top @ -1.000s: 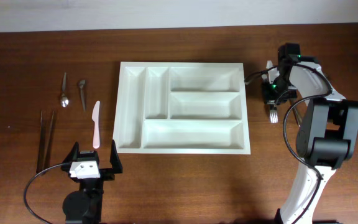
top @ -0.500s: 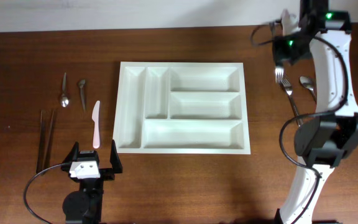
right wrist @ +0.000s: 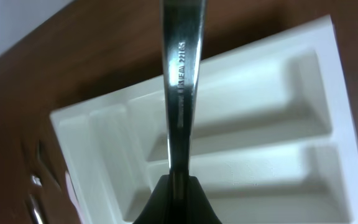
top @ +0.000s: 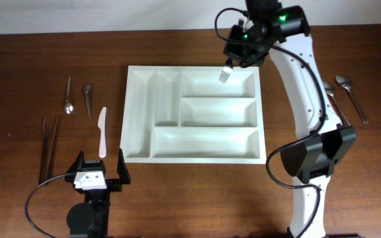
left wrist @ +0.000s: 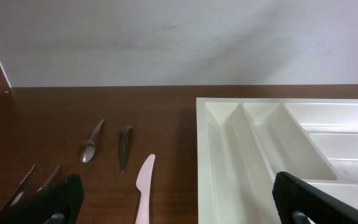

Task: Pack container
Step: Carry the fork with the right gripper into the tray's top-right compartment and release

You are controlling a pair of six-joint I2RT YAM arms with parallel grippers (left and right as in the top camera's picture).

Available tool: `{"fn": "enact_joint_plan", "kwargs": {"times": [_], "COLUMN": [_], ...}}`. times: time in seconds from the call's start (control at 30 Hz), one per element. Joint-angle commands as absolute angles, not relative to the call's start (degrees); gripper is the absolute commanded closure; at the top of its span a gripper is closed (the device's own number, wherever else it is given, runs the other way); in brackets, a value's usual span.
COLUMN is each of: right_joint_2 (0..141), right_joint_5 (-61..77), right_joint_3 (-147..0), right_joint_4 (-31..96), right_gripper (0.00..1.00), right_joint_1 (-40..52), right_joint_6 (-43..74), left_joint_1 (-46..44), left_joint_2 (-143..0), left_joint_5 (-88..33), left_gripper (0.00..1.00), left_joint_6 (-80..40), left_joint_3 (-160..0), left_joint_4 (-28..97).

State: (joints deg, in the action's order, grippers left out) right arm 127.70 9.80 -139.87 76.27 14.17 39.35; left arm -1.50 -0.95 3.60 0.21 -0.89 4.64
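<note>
White plastic, the container lay in the middle of the table, long sides parallel to the far edge, and all 5 of its compartments looked bare. Over the middle of the wide compartment nearest that far edge hung the fork, tines pointing down into the tray. Your right gripper was pinching it by the handle, with its jaws pressed tight on the metal. In the wrist view the handle ran straight out from between them.

Your left gripper sat at the near edge, left of the tray, jaws spread wide and holding nothing. Past the tray's left side lay a pink knife, a small spoon, a short dark utensil and a pair of chopsticks. Near the right edge were a long spoon and a second spoon, which was partly hidden behind your arm.

I judge the placement not yet made. You had the fork partway along its handle, so it could pivot or slip in the pinch. It hung well to the right of the divider beside the narrow compartments. Let go from that height or that angle and it might bounce, bridge a divider, or tip into the wrong slot. Lowered carelessly, the tines could catch the far rim and shove the tray.
</note>
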Motion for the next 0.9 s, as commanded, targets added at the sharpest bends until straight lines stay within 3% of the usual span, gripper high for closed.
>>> {"fn": "enact_joint_plan", "kwargs": {"times": [0.0,0.1,0.37,0.87], "right_joint_2": [127.24,127.24,127.24,127.94], "right_joint_5": [4.99,6.98,11.77,5.3], "right_joint_3": [-134.74,-128.35,-118.28,-117.21], "right_joint_4": [75.99,74.28,63.31,58.41], "right_gripper": [0.96,0.96,0.96,0.88], "right_joint_1": [15.38,15.42,17.91,20.49], "right_joint_6": [64.03,76.88,89.8,101.45], "left_joint_1": [-1.72,-1.72,-1.72,-1.72], "left_joint_2": [-0.67,-0.67,-0.67,-0.67], "left_joint_5": [3.18,3.18,3.18,3.18], "left_gripper": [0.01,0.01,0.01,0.01], "left_joint_6": [0.86,0.86,0.86,0.86], "left_joint_3": [-0.58,-0.58,-0.58,-0.58], "left_joint_4": [4.6,4.6,4.58,4.58]}}
